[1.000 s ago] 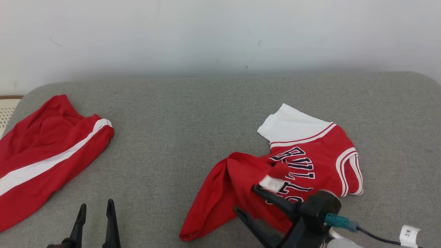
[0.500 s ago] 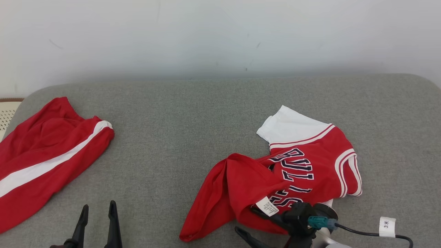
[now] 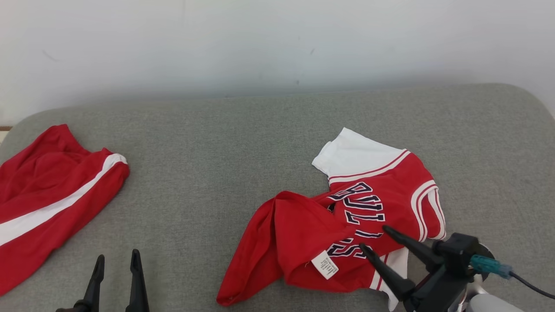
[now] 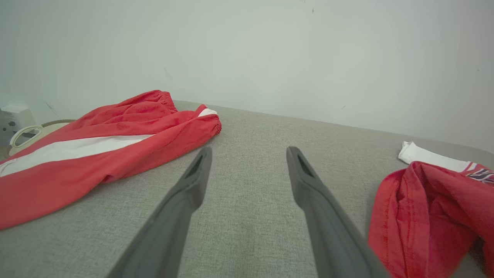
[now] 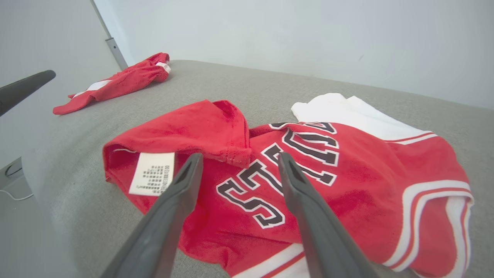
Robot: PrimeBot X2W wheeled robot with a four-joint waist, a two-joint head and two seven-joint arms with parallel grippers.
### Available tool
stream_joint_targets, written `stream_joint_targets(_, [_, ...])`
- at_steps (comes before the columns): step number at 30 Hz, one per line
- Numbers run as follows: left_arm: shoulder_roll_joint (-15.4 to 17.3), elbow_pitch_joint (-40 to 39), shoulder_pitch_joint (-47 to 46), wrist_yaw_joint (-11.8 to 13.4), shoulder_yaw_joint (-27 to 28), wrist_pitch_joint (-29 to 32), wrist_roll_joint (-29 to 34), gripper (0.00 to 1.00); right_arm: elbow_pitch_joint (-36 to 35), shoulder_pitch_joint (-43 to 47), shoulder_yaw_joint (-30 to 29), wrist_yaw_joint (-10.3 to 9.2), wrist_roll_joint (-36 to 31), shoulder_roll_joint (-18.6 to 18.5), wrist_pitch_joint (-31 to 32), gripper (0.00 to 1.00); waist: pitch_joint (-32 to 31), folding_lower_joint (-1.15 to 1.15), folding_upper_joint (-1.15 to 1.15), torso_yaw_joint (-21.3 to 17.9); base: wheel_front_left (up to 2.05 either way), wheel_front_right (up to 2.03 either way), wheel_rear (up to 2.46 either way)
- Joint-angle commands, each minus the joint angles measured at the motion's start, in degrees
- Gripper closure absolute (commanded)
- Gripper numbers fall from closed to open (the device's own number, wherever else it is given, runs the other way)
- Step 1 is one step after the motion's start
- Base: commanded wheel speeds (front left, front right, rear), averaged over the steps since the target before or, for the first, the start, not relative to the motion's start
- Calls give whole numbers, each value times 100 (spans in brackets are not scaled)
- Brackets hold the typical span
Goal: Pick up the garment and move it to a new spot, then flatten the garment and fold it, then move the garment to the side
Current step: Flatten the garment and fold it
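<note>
Grey padded table (image 3: pixel 243 143) takes up most of the frame. Red shorts (image 3: pixel 47 190) sit at the left edge, and the crumpled red Bulls jersey (image 3: pixel 303 229) is lower right of centre. Right hand (image 3: pixel 373 237) is spread over its near edge, gripping nothing; left hand (image 3: pixel 118 255) is spread too, bottom left

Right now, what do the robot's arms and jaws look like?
The left gripper and right gripper each have two long, dark grey jaws, thin and pointed at the tips. Behind the right one sits a chunky black block with a teal plug and a thin dark cable, then a pale grey forearm.
</note>
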Motion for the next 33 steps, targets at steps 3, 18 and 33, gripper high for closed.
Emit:
stream_joint_targets(3, [4, -91, 71, 28, -27, -16, 87, 0, 9, 304, -707, -2, -249, 157, -144, 0, 67, 0, 0, -148, 0, 0, 0])
stream_joint_targets(18, [2, -360, -204, -235, -335, -16, 289, 0, 43, 1428, -2757, -2, -1648, 1372, -195, 0, 191, 0, 0, -350, 0, 0, 0])
stream_joint_targets(33, [17, 291, -631, -615, -1389, -16, 427, 0, 215, 1423, -2846, -2, -1777, 1533, -196, 0, 148, 0, 0, -473, 0, 0, 0])
